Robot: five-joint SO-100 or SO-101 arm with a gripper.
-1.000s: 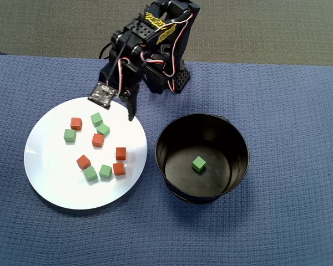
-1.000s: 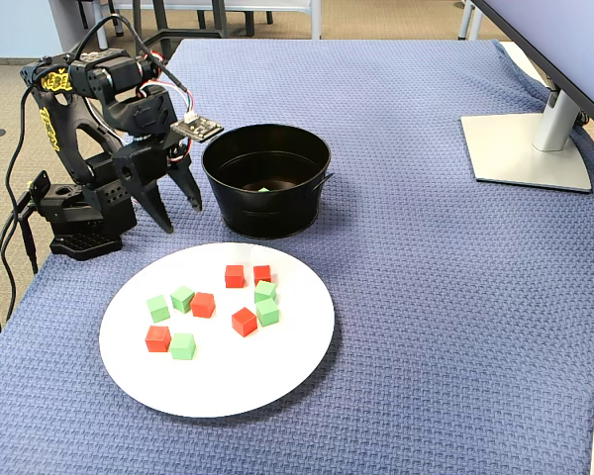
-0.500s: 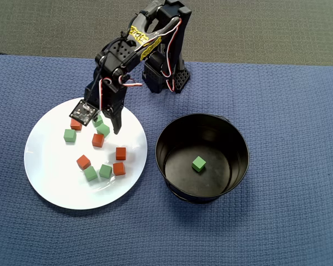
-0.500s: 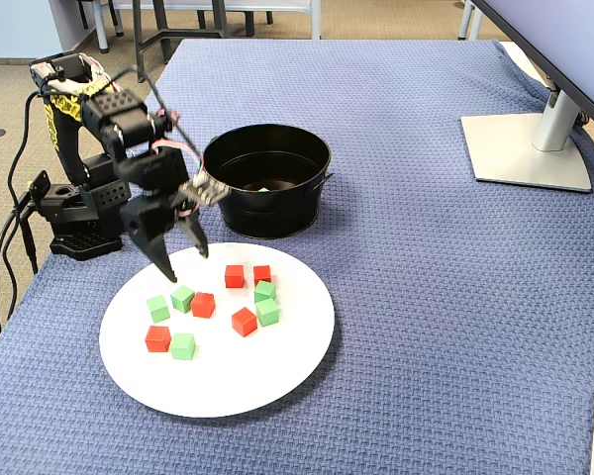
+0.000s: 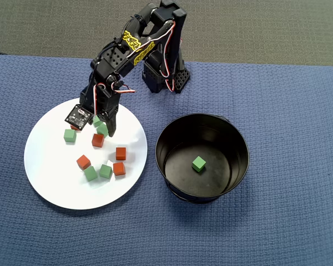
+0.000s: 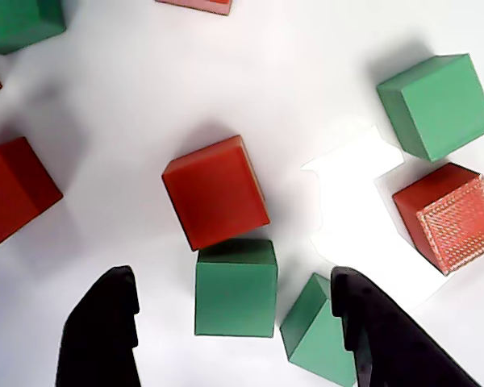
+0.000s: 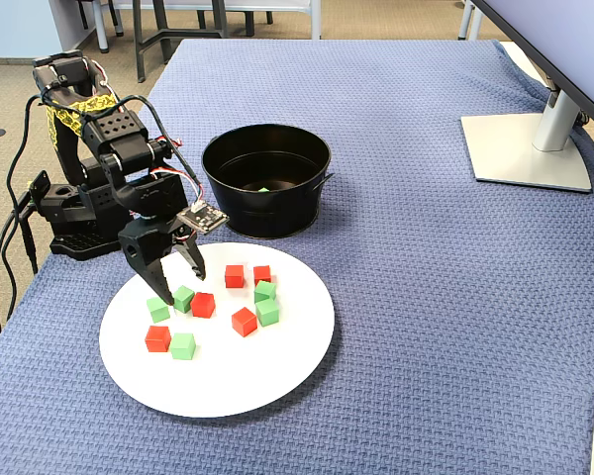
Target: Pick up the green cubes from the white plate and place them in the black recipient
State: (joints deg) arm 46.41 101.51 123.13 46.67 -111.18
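Gripper (image 6: 234, 339) spread apart, low over white plate (image 5: 50, 183), straddling a green cube (image 6: 235, 288). Cube likely light, rigid, matte; pinch opposite flat faces. Red cube (image 6: 215, 192) touches it.

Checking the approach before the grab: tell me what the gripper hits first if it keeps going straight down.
Probably the green cube lying between the open fingers, beside a red cube; under it lies the white plate. A tilted green cube lies near one finger.

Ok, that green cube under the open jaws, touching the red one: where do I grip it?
Take the green cube by its left and right faces, as the wrist view shows them, coming straight down. Those faces sit square to the jaws, and the red cube blocks the far face. A second green cube crowds the right side, so that jaw probably must slot between them.
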